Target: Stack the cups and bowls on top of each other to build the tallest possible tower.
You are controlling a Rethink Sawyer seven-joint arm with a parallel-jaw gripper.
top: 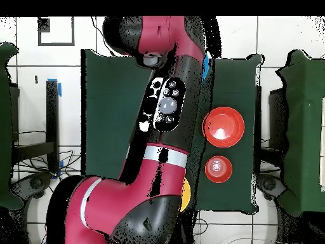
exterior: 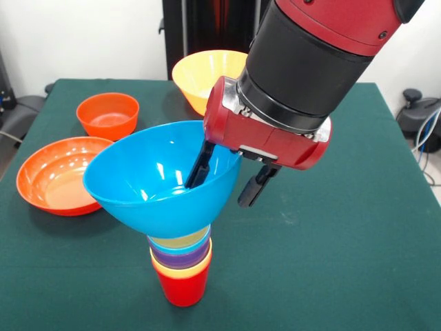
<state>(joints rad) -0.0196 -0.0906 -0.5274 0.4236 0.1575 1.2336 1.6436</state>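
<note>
Gripper: straddles the near-right rim of the large blue bowl (exterior: 151, 172), one finger inside the bowl and one outside; the jaws are wide open, not pinching the rim.
Tower: the blue bowl sits tilted atop nested cups — red cup (exterior: 182, 284) as base, with yellow-orange, purple, blue and pale yellow rims stepped above it — standing at the table's (exterior: 344, 241) front centre.
Why the straddle: a rim pinch seems the only purchase on so wide a bowl, though it now rests unheld on the narrow stack.
Waiting pieces: wide shallow orange bowl (exterior: 58, 174) and small orange bowl (exterior: 107, 114) at left, large yellow-orange bowl (exterior: 203, 76) behind, all well apart from the tower.
Overhead: the arm (top: 162, 127) hides the tower; only the two orange bowls show clearly.
</note>
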